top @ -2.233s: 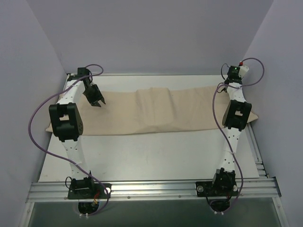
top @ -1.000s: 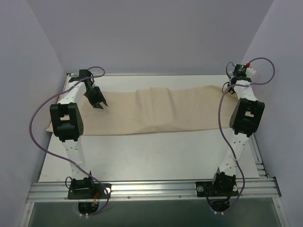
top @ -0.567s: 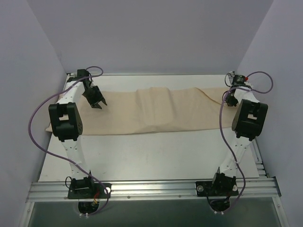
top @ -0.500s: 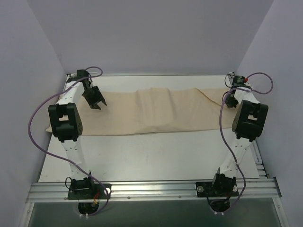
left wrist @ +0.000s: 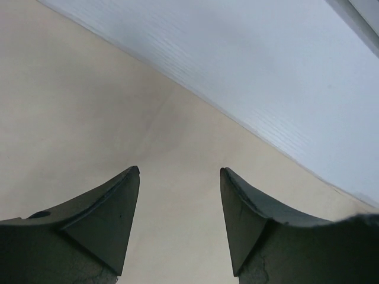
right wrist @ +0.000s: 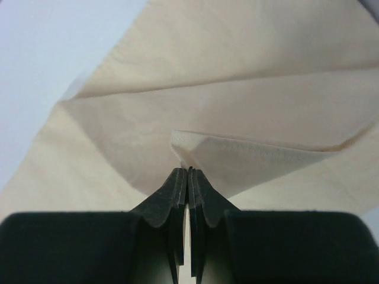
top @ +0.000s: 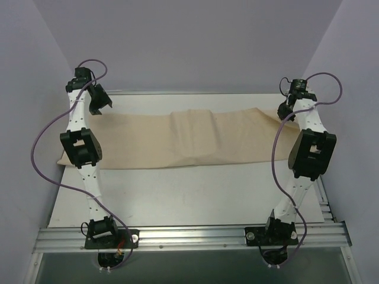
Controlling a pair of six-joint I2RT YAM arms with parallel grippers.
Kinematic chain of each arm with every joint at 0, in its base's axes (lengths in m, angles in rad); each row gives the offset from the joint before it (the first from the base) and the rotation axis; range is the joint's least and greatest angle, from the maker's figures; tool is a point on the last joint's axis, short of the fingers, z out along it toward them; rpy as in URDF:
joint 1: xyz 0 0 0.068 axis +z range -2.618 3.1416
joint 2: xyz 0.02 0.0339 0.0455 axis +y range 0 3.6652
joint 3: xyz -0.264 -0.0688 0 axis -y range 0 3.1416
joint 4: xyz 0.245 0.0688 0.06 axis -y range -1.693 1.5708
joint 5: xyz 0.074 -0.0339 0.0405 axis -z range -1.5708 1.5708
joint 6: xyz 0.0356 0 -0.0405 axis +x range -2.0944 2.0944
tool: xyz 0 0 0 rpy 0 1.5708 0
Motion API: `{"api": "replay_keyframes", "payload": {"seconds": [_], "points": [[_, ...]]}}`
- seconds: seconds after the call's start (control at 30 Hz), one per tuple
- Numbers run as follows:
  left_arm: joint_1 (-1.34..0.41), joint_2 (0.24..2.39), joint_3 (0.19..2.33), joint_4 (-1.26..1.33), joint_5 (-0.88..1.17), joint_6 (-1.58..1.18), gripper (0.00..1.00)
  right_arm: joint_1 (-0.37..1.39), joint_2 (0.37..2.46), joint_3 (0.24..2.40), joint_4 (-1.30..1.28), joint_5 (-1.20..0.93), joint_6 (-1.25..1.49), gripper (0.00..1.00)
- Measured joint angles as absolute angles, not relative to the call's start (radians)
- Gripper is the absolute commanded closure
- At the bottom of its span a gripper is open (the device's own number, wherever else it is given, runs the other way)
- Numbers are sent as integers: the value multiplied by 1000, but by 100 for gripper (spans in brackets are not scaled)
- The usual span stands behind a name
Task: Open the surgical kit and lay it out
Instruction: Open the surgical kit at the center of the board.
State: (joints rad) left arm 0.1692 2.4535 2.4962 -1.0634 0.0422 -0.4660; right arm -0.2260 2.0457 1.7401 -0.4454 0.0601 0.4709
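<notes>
Had cloth wrap [top: 177, 139] right-end corner clamped in right gripper [right wrist: 188, 171]; left gripper [left wrist: 179, 171] apart over left end; long axis left-right.

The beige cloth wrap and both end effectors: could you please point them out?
beige rectangular cloth wrap [top: 148, 142], top external view, its flat middle.
left black end effector [left wrist: 179, 171], left wrist view, midway between its open fingertips.
right black end effector [right wrist: 188, 170], right wrist view, between fingertips pinching the wrap.

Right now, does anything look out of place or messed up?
Nothing spilled or damaged. The cloth bulges in a rumpled hump at its middle, and a fold at its right end is pinched in the right hand.
</notes>
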Motion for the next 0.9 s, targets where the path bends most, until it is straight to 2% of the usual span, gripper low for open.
{"api": "replay_keyframes", "payload": {"seconds": [0.1,0.33,0.53,0.9], "points": [[185,2520,2557,-1062,-7,-431,37,-174,2046,1770,-442,23,469,100],[196,2544,2487,-951,-112,-299,37,-46,2011,1689,-422,-91,471,100],[206,2551,2508,-867,-177,-244,41,-55,1948,1615,-420,-122,463,100],[226,2669,2604,-926,-315,-291,46,-66,1897,1545,-438,-171,458,100]]}}
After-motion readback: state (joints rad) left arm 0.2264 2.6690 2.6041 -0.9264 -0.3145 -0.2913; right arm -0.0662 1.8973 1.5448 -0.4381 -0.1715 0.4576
